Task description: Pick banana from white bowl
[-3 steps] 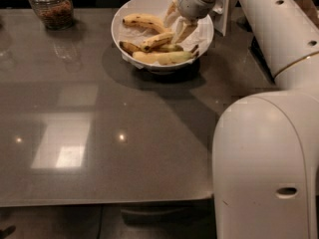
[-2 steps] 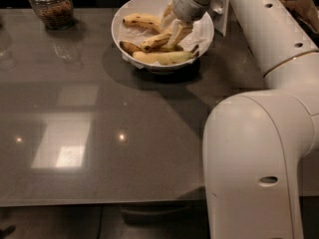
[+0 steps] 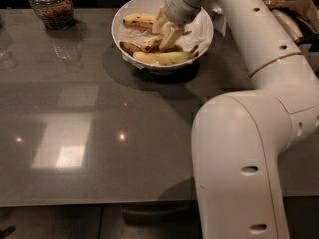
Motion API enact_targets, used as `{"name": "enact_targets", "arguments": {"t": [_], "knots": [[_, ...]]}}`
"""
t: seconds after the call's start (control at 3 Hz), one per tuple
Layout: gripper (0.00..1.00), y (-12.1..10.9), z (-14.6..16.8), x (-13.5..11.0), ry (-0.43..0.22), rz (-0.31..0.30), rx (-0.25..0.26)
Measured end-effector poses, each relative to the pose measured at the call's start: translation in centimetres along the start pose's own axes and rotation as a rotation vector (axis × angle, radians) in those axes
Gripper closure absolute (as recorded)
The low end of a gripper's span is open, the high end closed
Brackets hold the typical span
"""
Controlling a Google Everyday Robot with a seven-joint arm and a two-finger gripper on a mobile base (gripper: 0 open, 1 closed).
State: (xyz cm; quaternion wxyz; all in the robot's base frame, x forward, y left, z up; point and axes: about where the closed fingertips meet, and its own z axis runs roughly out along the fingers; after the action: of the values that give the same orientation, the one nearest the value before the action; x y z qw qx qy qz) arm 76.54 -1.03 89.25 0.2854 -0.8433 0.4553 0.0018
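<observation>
The white bowl (image 3: pixel 117 30) stands at the far middle of the grey table, lined with white paper (image 3: pixel 201 28). The slim yellow banana with a dark tip (image 3: pixel 142 45) lies across the bowl's middle. A thicker brown-speckled banana (image 3: pixel 138 20) lies behind it, and a larger pale greenish banana (image 3: pixel 164 58) lies at the front. My gripper (image 3: pixel 166 30) reaches down into the bowl from the right. Its fingers (image 3: pixel 172 36) are spread over the right end of the slim banana, which they partly hide.
A glass jar with brown contents (image 3: pixel 50 5) stands at the far left of the table (image 3: pixel 89 133). A brown paper bag (image 3: pixel 294 8) lies at the far right. My white arm (image 3: pixel 249 148) fills the right side of the view.
My arm has swung left and the gripper has come lower into the bowl, toward the middle banana. The bananas have not moved.
</observation>
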Motion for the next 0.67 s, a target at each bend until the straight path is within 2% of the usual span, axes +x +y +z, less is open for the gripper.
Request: {"name": "enact_targets", "arguments": {"t": [0.67], "knots": [[0.55,0.6,2.2,-0.8,-0.044,0.005,-0.046]]}}
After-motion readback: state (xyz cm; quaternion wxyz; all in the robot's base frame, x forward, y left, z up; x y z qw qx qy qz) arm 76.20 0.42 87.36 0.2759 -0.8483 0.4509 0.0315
